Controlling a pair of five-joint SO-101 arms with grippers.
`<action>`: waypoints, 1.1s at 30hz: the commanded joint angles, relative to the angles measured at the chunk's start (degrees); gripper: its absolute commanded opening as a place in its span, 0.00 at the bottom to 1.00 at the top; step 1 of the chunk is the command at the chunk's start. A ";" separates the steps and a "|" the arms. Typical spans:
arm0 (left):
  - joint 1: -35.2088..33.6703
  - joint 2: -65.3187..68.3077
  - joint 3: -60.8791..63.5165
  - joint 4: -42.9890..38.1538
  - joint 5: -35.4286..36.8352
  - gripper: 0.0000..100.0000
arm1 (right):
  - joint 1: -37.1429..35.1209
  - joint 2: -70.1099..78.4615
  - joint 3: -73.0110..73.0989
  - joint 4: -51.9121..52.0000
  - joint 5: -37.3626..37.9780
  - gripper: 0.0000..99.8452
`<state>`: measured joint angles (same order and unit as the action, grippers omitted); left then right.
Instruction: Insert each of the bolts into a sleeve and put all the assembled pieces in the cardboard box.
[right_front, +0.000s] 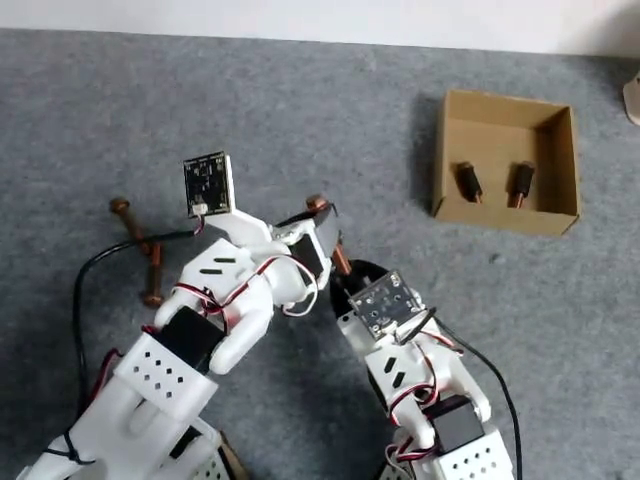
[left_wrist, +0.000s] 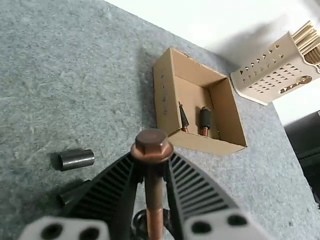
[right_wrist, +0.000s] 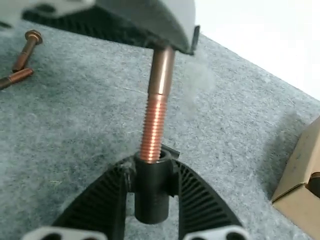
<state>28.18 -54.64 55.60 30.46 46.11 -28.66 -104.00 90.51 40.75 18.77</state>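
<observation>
My left gripper (right_front: 322, 232) (left_wrist: 152, 167) is shut on a copper bolt (right_front: 338, 255) (left_wrist: 152, 150), head up and shank pointing down. Just below it, my right gripper (right_front: 350, 288) (right_wrist: 150, 175) is shut on a black sleeve (right_wrist: 150, 195) held upright. The bolt's threaded tip (right_wrist: 152, 135) sits in the sleeve's mouth. The cardboard box (right_front: 500, 215) (left_wrist: 165, 95) stands at the far right with two assembled pieces (right_front: 468, 182) (right_front: 520, 184) inside. Two loose bolts (right_front: 132, 232) (right_front: 153, 272) lie crossed at the left. A loose sleeve (left_wrist: 76, 160) lies on the mat.
Grey felt mat (right_front: 300, 110) covers the table. A beige perforated holder (left_wrist: 275, 70) stands beyond the box. The left arm's black cable (right_front: 85, 290) loops beside the loose bolts. Open mat lies between the grippers and the box.
</observation>
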 joint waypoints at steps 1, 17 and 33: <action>0.31 -1.63 1.27 -2.99 -2.90 0.00 | -0.48 -1.10 -0.40 -1.98 0.62 0.01; 1.63 -1.63 7.52 -14.15 -5.71 0.00 | -0.48 -1.10 -0.48 -1.98 0.62 0.01; 1.36 -1.71 8.31 -9.85 -0.62 0.00 | -1.63 -1.10 -0.92 -2.51 0.79 0.01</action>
<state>28.70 -54.73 64.84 19.30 45.32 -29.63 -104.09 91.12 40.84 18.95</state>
